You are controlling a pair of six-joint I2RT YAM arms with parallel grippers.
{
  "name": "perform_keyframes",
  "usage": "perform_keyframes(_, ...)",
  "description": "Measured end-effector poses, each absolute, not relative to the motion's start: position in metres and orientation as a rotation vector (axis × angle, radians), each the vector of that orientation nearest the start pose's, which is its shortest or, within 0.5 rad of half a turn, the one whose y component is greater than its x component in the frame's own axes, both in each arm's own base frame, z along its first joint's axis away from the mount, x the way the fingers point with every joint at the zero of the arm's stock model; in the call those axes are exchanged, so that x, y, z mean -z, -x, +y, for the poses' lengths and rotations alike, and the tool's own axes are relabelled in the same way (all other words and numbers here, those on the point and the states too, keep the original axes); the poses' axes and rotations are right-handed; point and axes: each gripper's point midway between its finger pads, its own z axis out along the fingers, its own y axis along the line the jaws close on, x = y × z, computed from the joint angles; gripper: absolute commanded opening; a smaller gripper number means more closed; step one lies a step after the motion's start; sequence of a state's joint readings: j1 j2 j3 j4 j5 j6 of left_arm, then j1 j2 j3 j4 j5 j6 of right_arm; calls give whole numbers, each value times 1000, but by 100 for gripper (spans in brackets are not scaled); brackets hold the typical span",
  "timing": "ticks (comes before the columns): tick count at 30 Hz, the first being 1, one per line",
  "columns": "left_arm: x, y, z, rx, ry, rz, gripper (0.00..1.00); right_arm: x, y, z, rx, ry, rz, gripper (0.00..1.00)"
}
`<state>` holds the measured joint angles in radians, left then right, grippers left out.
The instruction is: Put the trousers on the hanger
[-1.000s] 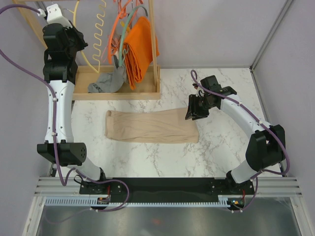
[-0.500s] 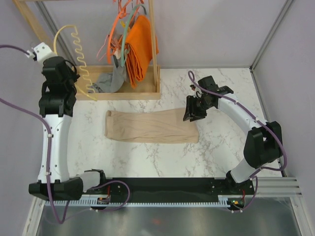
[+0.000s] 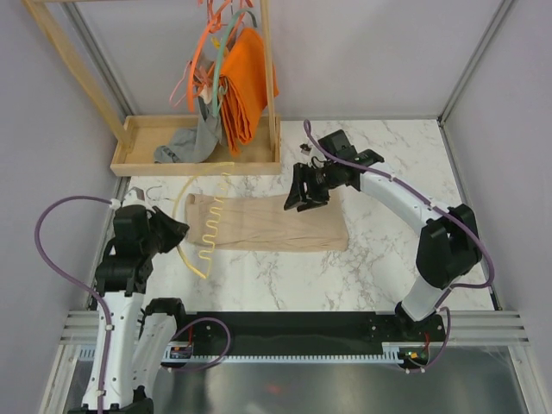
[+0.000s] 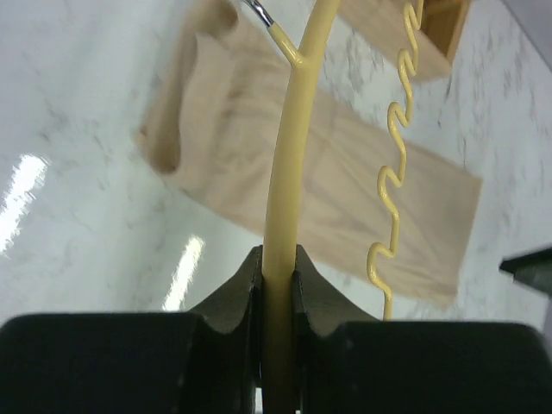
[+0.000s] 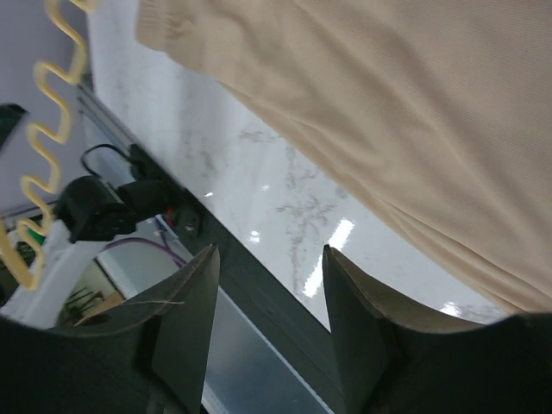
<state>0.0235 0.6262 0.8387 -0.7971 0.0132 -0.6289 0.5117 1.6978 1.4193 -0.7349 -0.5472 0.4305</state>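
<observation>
Folded beige trousers (image 3: 276, 224) lie flat, with the pale yellow spiral-barred hanger (image 4: 289, 172) tilted over their left end.

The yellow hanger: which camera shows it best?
The top external view: it shows nearly the whole hanger, arch and wavy bar. Left wrist shows only the arm clamped in the left gripper and some bar; right wrist, a wavy piece.

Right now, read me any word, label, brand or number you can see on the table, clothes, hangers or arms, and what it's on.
No text can be read anywhere.
The light beige fabric trousers, the pale yellow spiral-barred hanger, the orange cloth and the wooden rack tray show no print.
The small coloured parts at the arm bases are too small to tell whether they carry writing.
</observation>
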Motion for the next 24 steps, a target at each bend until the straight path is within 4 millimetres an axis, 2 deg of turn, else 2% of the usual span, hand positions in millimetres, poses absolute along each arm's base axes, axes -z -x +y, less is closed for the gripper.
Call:
perform_keyframes(2, -196, -206, -42, 489, 682, 2121, 2, -174, -291, 300, -1156, 271, 2651, 60)
perform_keyframes(5, -204, -193, -62, 637, 656, 2099, 2, -187, -298, 329, -1354, 171, 2565, 64)
perform_keyframes(6, -210, -191, -67, 682, 647, 2078, 2, -188, -297, 338, -1414, 141, 2542, 69)
perform_keyframes(7, -216, -189, -72, 723, 642, 2061, 2, -190, -294, 349, -1489, 100, 2513, 98)
perform_keyframes(12, -222, -188, -83, 813, 650, 2057, 2, -191, -269, 398, -1792, -37, 2419, 98)
perform_keyframes(14, -220, -189, -82, 811, 665, 2062, 2, -199, -264, 410, -1873, -71, 2381, 98)
perform_keyframes(19, -224, -195, -81, 824, 699, 2049, 2, -225, -269, 419, -1965, -109, 2261, 92)
perform_keyframes(24, -236, -198, -79, 814, 701, 2031, 2, -222, -264, 410, -1932, -174, 2259, 92)
